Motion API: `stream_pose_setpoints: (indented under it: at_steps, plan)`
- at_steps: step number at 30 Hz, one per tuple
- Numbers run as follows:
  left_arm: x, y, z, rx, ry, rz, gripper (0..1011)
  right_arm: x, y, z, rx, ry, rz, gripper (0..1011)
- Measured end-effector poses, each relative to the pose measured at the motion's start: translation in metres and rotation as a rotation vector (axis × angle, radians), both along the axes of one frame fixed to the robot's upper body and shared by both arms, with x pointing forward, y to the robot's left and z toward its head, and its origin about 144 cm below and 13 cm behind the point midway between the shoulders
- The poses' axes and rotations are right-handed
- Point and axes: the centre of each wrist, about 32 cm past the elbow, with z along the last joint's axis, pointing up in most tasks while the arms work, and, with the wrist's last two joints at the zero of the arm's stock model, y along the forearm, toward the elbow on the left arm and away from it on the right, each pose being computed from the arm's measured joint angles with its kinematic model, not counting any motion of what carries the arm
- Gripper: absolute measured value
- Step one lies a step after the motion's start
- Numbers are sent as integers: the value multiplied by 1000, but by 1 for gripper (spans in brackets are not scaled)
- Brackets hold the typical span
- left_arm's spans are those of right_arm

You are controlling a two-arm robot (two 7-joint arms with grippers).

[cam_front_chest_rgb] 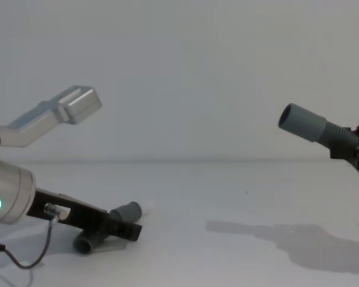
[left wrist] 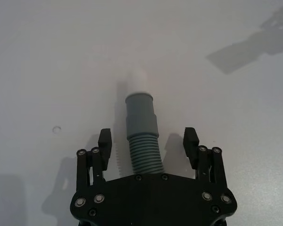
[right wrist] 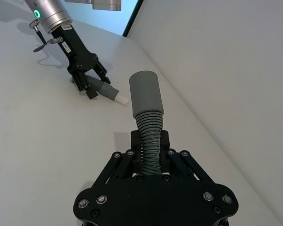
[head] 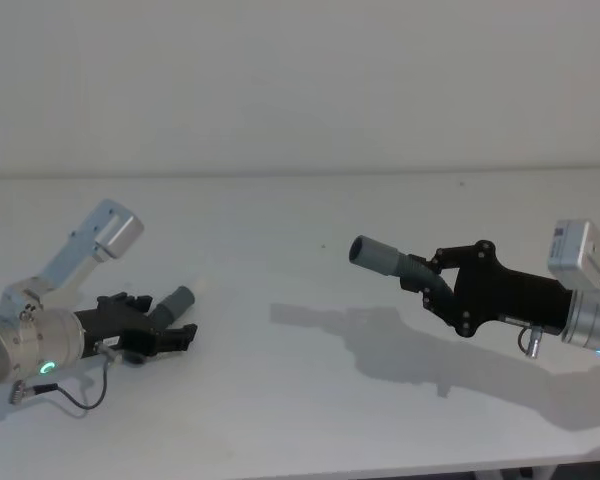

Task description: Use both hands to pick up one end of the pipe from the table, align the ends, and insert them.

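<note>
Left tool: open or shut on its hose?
Open. The left tool straddles the hose; both fingers stand clear of its ribs.

A robotics lab or test cell, to judge by its bareness; a wide white matte counter [head: 280, 260] runs across the lower part of the head view, and a plain pale wall [head: 300, 80] closes the whole upper part behind it; the gear is machine gear: a silver wrist [head: 50, 335] with a green ring light [head: 46, 367] at the lower left, a silver box [head: 115, 230] on a bracket above it, and black skeletal fingers [left wrist: 105, 141] with bare screw heads; at the upper left of the right wrist view a pale blue panel [right wrist: 111, 21] meets a dark frame edge, window or screen I cannot tell.
</note>
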Motion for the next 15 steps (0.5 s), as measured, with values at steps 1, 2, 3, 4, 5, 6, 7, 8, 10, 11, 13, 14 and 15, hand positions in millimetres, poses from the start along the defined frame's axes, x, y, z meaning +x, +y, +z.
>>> stream_pose_setpoints:
  at_steps: [1,2,3,4,5,6,7,8,10,11,13,14,15]
  plan:
    - [0,0,0,2,1,-1,907,0,0,0,0,0,0,180]
    - [1,0,-1,5,2,-2,861,0,0,0,0,0,0,180]
    - [1,0,-1,5,2,-2,861,0,0,0,0,0,0,180]
    - [1,-1,-1,7,4,-4,844,0,0,0,0,0,0,180]
    - [1,-1,-1,8,4,-4,821,0,0,0,0,0,0,180]
    - [2,-1,-2,10,5,-5,802,0,0,0,0,0,0,180]
    - [2,-1,-2,10,6,-6,793,0,0,0,0,0,0,180]
    - [2,-1,-2,11,7,-7,782,0,0,0,0,0,0,180]
    - [3,-1,-2,12,7,-8,773,0,0,0,0,0,0,180]
    - [3,-1,-2,13,8,-9,768,0,0,0,0,0,0,180]
    - [3,-2,-3,14,9,-10,753,0,0,0,0,0,0,180]
    - [3,-2,-3,15,9,-10,748,0,0,0,0,0,0,180]
    - [3,-2,-3,16,9,-11,741,0,0,0,0,0,0,180]
